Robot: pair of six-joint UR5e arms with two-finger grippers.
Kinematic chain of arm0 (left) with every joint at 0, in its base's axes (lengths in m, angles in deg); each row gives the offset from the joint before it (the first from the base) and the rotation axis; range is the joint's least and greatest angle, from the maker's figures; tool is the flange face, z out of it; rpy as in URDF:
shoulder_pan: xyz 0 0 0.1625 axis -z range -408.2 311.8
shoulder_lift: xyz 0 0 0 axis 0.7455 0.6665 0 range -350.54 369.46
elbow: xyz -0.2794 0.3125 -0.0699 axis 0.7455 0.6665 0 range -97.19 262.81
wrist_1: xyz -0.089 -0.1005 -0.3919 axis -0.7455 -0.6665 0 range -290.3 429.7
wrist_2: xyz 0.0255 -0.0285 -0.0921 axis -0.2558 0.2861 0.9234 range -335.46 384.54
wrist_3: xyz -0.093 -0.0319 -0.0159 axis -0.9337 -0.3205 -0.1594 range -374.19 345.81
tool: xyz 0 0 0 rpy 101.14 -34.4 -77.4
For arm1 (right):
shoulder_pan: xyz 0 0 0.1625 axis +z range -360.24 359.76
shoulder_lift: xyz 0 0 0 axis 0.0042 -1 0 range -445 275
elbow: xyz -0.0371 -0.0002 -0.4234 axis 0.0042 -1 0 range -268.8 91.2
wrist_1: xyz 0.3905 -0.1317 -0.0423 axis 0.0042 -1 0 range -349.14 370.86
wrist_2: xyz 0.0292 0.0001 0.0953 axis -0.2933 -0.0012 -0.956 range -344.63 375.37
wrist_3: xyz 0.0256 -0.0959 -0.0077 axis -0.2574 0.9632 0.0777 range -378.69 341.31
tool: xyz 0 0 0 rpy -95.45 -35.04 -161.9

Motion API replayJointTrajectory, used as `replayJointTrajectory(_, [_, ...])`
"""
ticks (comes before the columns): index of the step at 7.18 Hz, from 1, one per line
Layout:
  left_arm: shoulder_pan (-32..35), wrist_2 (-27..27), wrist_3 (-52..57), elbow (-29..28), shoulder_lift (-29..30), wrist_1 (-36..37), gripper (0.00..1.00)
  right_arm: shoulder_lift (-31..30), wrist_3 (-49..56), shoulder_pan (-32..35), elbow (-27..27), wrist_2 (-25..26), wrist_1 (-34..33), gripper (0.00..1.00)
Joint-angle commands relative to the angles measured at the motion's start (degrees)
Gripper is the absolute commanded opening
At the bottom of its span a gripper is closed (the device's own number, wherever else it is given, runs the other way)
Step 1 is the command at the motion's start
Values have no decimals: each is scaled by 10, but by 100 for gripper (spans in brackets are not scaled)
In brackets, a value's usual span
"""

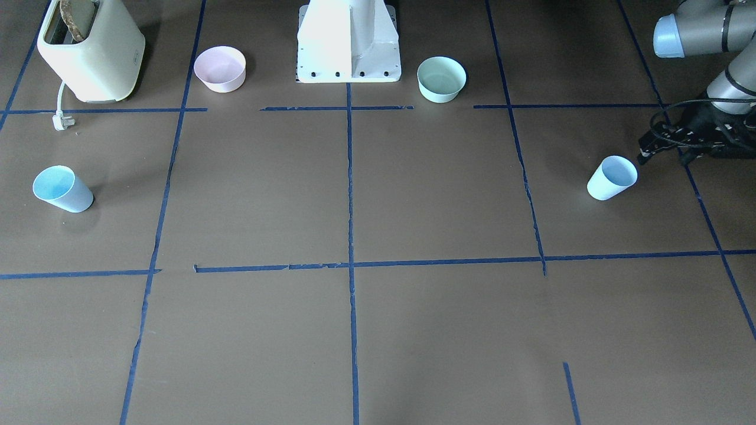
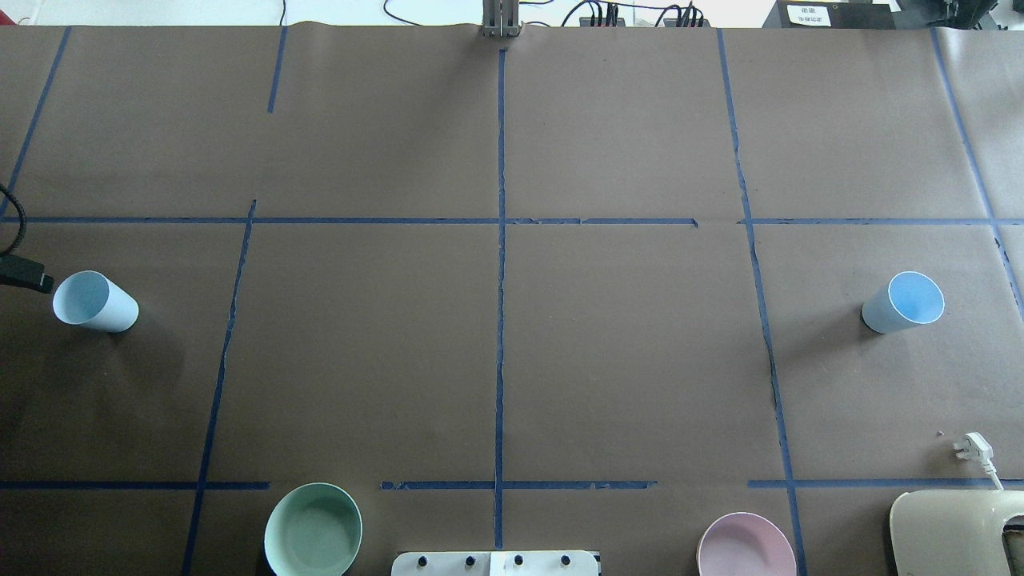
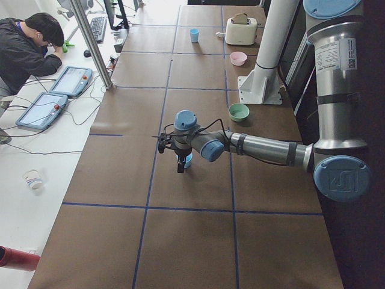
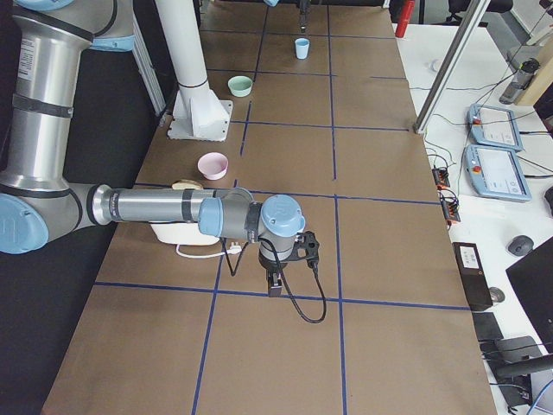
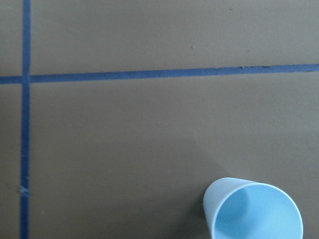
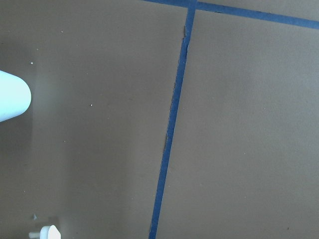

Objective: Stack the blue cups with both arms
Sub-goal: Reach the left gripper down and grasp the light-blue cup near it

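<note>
Left blue cup [image 1: 612, 177], a pale sky-blue tapered tumbler with no handle, is standing upright on the brown paper-covered table [image 1: 378, 330], far out to the robot's left of the white metal pedestal base [image 1: 348, 41] and forward of it. Left gripper [image 1: 648, 152], a black two-finger claw on the silver-grey left arm [image 1: 709, 29], is hanging just beside that cup, on the side away from the pedestal base. I cannot tell if they are touching. The claw is getting lost in black cables front-on, and only a black tip is showing from overhead, but the fingers are apart. The left wrist camera is catching just the cup's mouth, cut off at the bottom edge.

Right blue cup [image 1: 62, 189], same kind but bluer inside, is standing upright far out to the right of the pedestal base. Right gripper [image 4: 275, 281] is showing only from the side, pointing down over the table. Its fingers are apart. The right arm [image 4: 155, 207] is blocking that cup from the side.

A mint-green round bowl [image 1: 441, 78] and a pink round bowl [image 1: 220, 68] are sitting close on either side of the pedestal base. A cream toaster [image 1: 94, 53] with a brown slice in its slot is standing beyond the pink bowl, with its top cut off.
</note>
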Motion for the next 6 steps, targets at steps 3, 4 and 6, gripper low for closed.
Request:
replayJointTrajectory(3, [-47, -22, -30, -41, 5, -51, 90, -1, 0, 0, -1, 0, 0, 100])
replayJointTrajectory(4, [-48, -21, -40, -41, 7, -50, 58, -1, 0, 0, -1, 0, 0, 100])
replayJointTrajectory(6, [-49, -18, -58, -42, 9, -51, 7, -1, 0, 0, -1, 1, 0, 100])
